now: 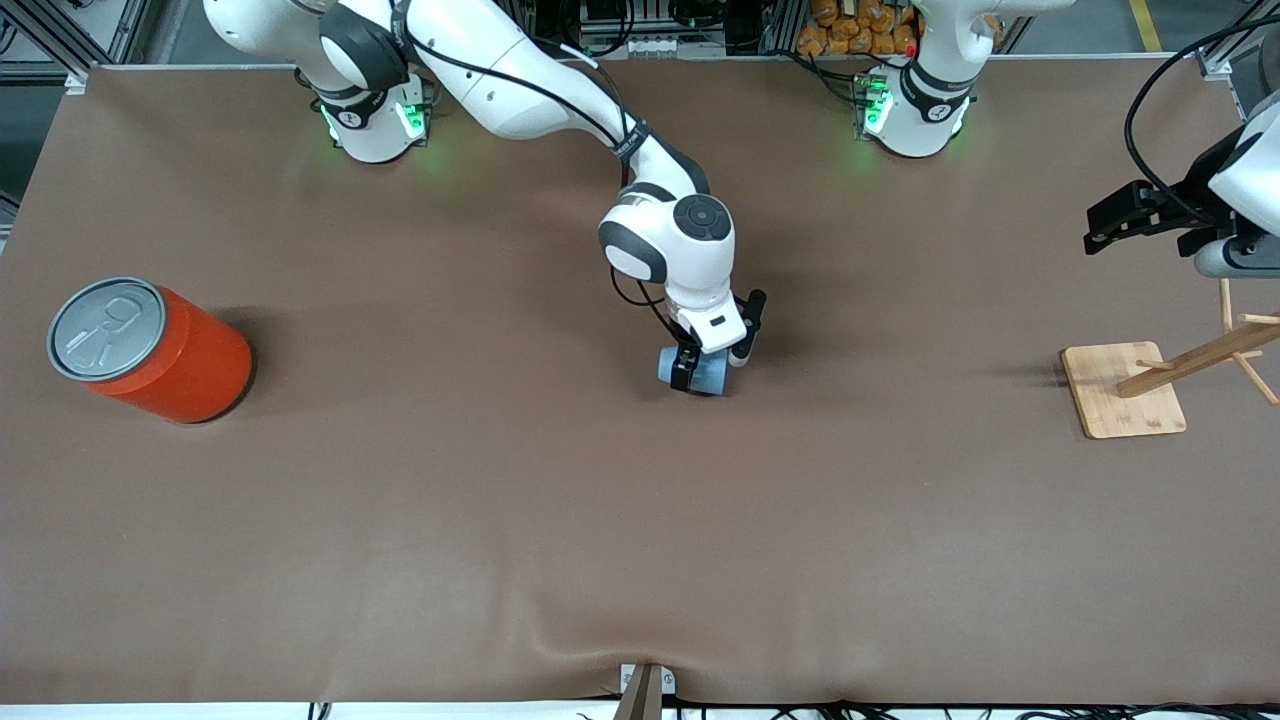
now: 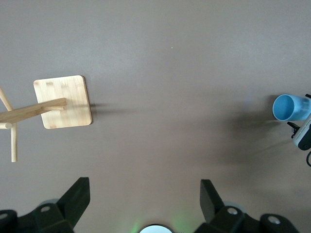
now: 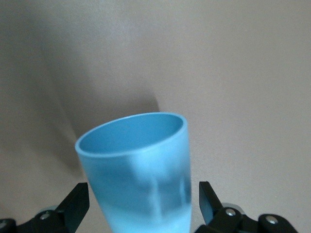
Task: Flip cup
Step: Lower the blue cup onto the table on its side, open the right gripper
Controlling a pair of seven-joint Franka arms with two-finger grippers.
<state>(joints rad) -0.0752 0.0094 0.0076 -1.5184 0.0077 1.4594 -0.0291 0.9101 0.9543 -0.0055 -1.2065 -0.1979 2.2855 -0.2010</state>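
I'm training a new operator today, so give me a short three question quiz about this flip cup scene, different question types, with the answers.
1. True or false: the right gripper has its fingers around the cup.
2. Multiple choice: the left gripper hangs over A) the orange can, B) bare table near the wooden rack, C) the cup.
3. Fill in: in the left wrist view the cup's mouth points ____.

Key: 1 true. 2 B. 3 sideways.

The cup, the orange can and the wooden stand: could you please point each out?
cup (image 3: 141, 165), right wrist view, on its side wall.
orange can (image 1: 190, 365), front view, on its orange body.
wooden stand (image 1: 1110, 400), front view, on its square base.
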